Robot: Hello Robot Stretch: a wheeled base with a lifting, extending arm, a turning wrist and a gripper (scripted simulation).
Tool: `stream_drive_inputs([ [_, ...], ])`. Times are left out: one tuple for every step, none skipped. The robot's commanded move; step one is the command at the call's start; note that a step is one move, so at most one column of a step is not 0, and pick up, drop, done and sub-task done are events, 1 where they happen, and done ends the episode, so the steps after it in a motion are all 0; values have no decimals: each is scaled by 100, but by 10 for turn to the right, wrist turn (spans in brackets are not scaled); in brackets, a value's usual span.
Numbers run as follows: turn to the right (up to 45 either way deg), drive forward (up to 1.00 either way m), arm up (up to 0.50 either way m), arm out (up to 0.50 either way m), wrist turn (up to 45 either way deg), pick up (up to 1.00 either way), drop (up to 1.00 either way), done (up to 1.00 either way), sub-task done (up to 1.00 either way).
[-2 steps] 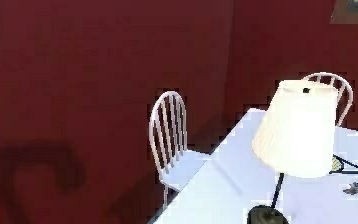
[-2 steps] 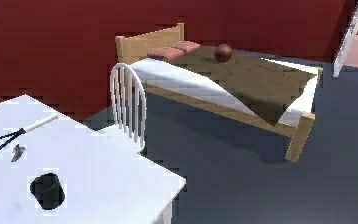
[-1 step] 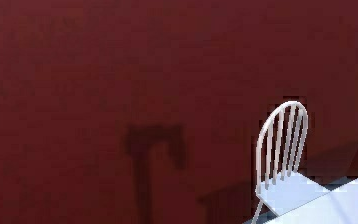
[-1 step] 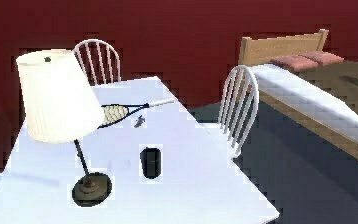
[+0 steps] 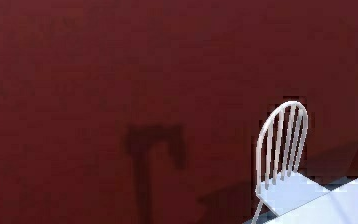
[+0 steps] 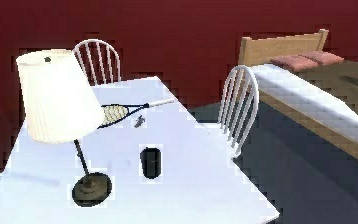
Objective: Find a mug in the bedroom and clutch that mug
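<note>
Dark and upright, a small cylinder stands on the white tabletop, toward its near side. It has the shape of a mug, though no handle can be made out. The pincer's state cannot be told, nor whether it has hold of anything, nor where the cylinder lies relative to it.

Just left of the cylinder sits the round dark base of a lamp, whose thin stem leans up to a wide cream shade. Farther out on the tabletop lies a racket, its pale handle pointing toward the arm side view's right, with a small dark thing just beside it, too small to name.

A white spindle-back chair stands at the far side of the tabletop against the dark red wall. A second chair stands at the tabletop's right edge. Beyond that one is a bed with a wooden headboard and a reddish pillow, on a grey floor.

In the forward view, a white chair stands before the same red wall, with a corner of the tabletop at the lower right.
</note>
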Motion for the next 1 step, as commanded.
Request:
stream_drive_inputs([
  [0,0,34,0,0,0,0,0,0],
])
